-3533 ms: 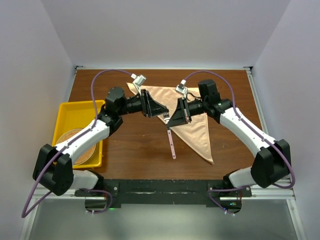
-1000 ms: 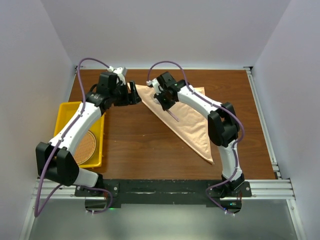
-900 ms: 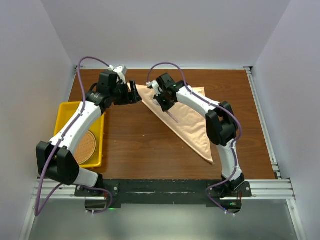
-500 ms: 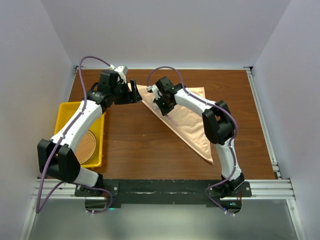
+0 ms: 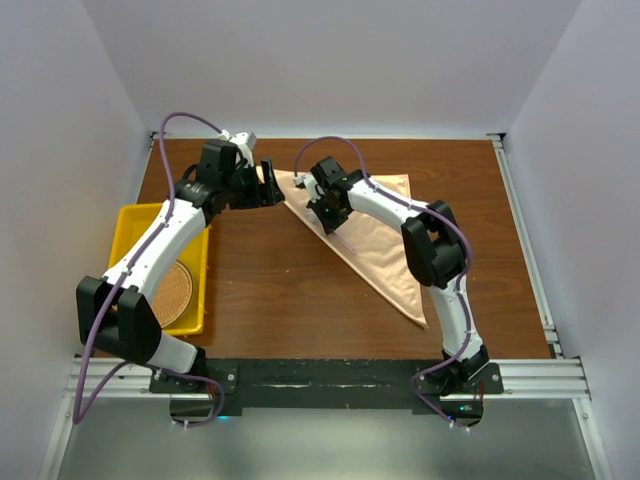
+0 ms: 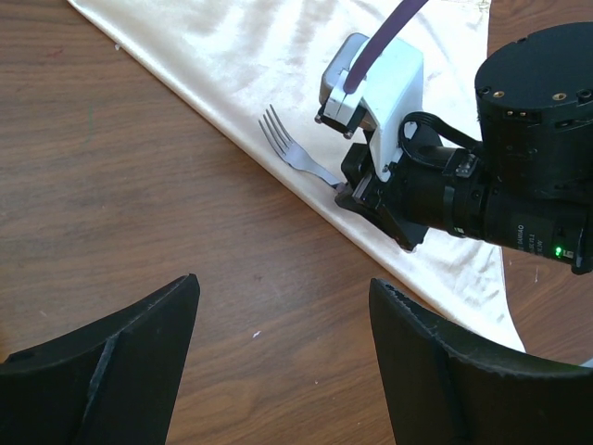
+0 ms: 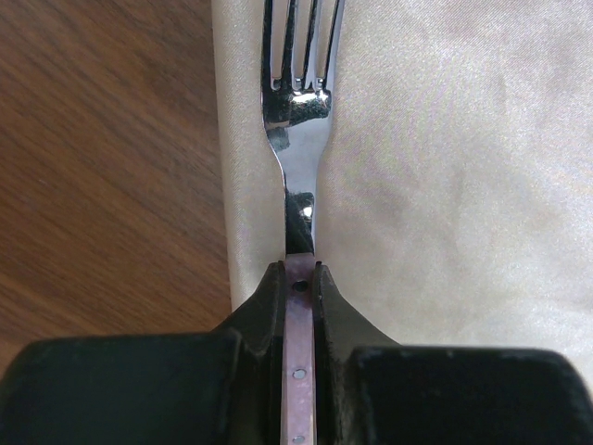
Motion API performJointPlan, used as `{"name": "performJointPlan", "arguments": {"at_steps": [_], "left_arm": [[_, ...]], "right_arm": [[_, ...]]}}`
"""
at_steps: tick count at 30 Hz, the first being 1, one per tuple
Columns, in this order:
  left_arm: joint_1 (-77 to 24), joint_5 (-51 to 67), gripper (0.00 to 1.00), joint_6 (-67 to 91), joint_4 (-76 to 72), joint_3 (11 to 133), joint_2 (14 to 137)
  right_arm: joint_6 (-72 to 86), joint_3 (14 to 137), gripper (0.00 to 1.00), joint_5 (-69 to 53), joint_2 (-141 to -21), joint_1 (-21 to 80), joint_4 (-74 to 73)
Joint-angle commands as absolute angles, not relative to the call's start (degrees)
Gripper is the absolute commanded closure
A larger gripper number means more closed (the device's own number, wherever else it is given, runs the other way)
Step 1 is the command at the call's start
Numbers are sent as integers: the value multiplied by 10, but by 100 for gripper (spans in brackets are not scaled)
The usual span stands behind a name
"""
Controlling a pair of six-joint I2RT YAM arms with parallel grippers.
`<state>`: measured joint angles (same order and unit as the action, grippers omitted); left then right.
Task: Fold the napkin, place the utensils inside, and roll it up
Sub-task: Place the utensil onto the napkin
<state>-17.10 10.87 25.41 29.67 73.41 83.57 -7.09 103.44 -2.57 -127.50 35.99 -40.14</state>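
Observation:
The peach napkin [image 5: 385, 240] lies folded into a triangle on the wooden table, also in the left wrist view [image 6: 241, 46] and the right wrist view [image 7: 445, 167]. My right gripper [image 5: 325, 208] [image 7: 298, 273] is shut on the pale pink handle of a silvery fork [image 7: 298, 111]. The fork [image 6: 292, 153] lies along the napkin's long folded edge, tines toward the far left corner. Whether the tines touch the cloth I cannot tell. My left gripper [image 5: 272, 188] [image 6: 283, 371] hovers open over bare wood just left of that corner, holding nothing.
A yellow tray [image 5: 135, 225] stands at the table's left edge with a round woven mat [image 5: 172, 295] in it. The right arm [image 5: 440, 250] arches over the napkin's middle. White walls close in the table on three sides.
Both arms swung from the table's middle to the napkin's far left part. In the last second the right gripper edged the fork leftward onto the folded edge; the left gripper barely moved.

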Motion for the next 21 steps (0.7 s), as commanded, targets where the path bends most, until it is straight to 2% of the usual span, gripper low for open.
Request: {"name": "performJointPlan", "arguments": {"at_steps": [1,9,21], "left_arm": [[-168,116,21,246,282,755,834],[-168,111,21,243,282,748,824],[-168,111,20,243,279,741,818]], "right_arm": [[-74,1034,97,-34,-1274,362,-384],[-73,1031,92,-34,-1278,363,-384],[-71,1034,80,-33,-1281,365,-388]]}}
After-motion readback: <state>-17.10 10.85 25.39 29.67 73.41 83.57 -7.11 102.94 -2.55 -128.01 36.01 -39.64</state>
